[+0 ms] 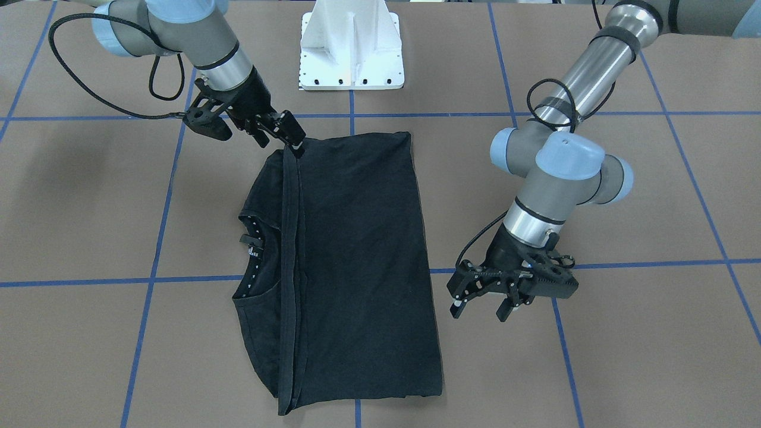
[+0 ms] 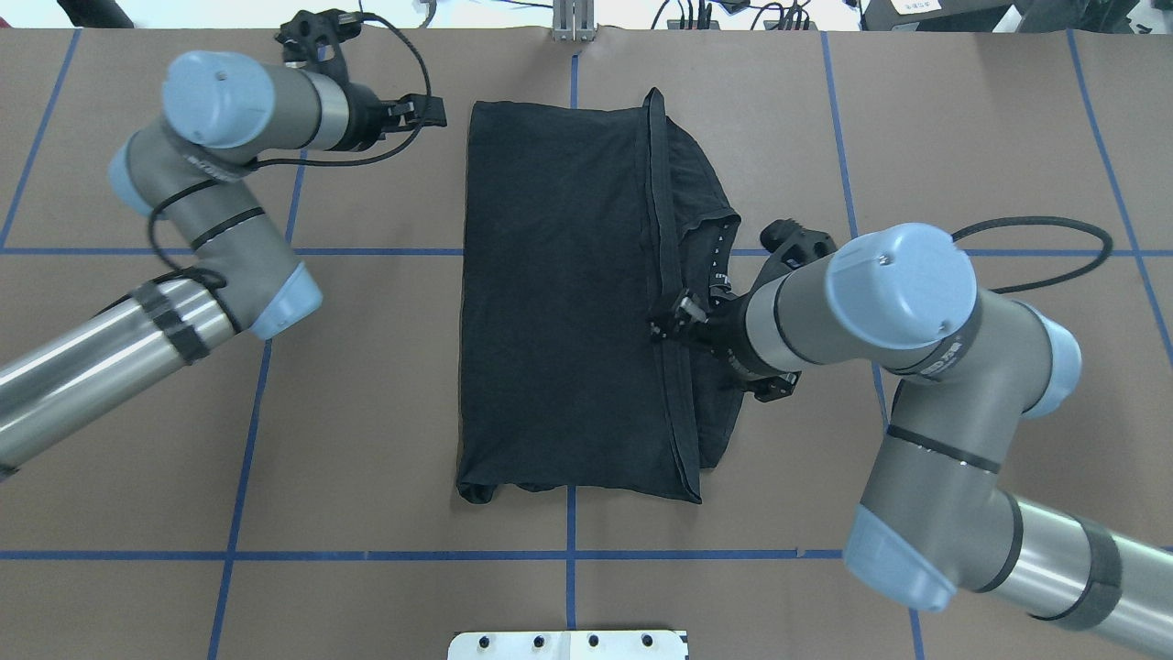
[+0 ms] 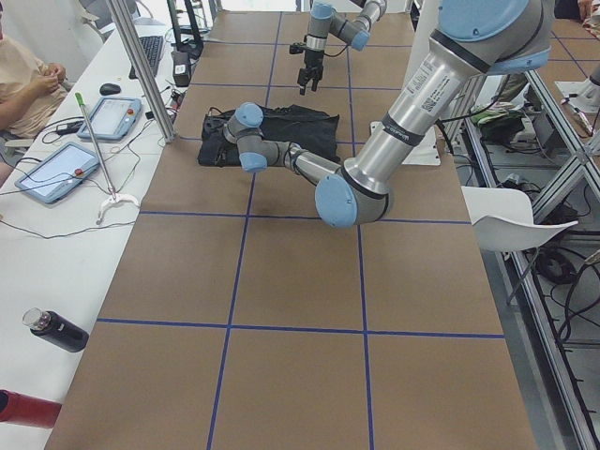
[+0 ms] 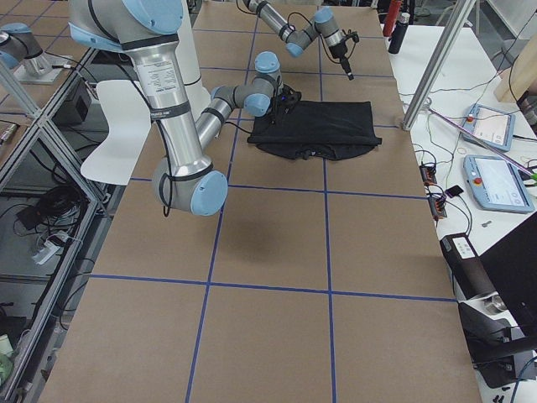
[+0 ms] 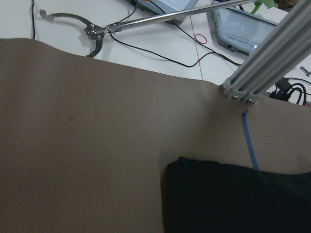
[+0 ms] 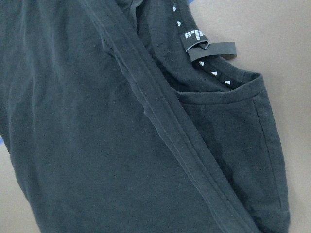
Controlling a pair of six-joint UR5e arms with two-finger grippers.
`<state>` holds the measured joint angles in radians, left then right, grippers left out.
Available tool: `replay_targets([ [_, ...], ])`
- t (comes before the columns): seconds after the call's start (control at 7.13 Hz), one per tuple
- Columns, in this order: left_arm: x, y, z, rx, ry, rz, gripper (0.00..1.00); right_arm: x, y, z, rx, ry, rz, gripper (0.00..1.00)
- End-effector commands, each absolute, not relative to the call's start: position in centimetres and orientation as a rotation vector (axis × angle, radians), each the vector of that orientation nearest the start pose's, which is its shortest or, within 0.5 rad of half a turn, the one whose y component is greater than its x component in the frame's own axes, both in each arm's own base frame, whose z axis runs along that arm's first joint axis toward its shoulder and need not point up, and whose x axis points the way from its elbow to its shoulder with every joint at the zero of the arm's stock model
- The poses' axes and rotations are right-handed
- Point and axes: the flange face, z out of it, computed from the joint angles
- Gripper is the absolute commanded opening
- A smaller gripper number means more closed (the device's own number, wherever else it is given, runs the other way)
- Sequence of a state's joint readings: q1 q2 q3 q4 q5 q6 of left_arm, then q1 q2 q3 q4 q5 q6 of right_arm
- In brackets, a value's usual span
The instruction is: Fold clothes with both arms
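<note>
While the half-folded T-shirt (image 1: 357,255) lay beside the spread left gripper (image 1: 480,309), the right gripper (image 1: 279,141), seemingly apart, hovered above its hem (image 1: 291,267); the next fold would need both pinching edges.

Open tabletop (image 2: 367,412) beside T-shirt (image 2: 550,302); aluminium post (image 5: 265,63) beyond

Shows the left arm (image 2: 197,234) doubled back at the elbow, the wrist tilted steeply downward and turned toward the robot's right, and the left gripper (image 1: 480,309) with its fingers spread wide. Shows the right arm (image 2: 926,367) bent at the elbow too, the forearm reaching inward toward the robot's left, and the right gripper (image 1: 284,138) pitched downward, fingers parted, tips low.
</note>
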<state>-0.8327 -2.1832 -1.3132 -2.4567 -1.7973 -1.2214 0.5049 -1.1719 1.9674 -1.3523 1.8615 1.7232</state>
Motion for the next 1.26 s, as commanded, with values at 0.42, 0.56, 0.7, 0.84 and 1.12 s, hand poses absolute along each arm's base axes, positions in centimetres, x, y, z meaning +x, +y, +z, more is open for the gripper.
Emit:
replay_targets([
  [0.42, 36.5, -54.9, 30.9, 0.354, 1.152, -0.231, 1.00, -50.8, -30.1, 24.5, 0.236, -0.709, -0.339, 0.69],
  [0.56, 36.6, -55.0, 31.4, 0.335, 1.149, -0.254, 1.00, -52.4, -29.1, 24.8, 0.286, -0.670, -0.403, 0.59],
  [0.7, 36.6, -55.1, 31.6, 0.333, 1.145, -0.258, 1.00, -54.1, -28.4, 25.0, 0.295, -0.649, -0.431, 0.58],
  [0.84, 36.8, -55.2, 31.9, 0.322, 1.143, -0.265, 1.00, -54.9, -27.8, 25.1, 0.291, -0.642, -0.443, 0.54],
  [1.12, 37.2, -55.4, 32.8, 0.312, 1.135, -0.273, 1.00, -56.8, -26.9, 26.4, 0.322, -0.588, -0.457, 0.52],
])
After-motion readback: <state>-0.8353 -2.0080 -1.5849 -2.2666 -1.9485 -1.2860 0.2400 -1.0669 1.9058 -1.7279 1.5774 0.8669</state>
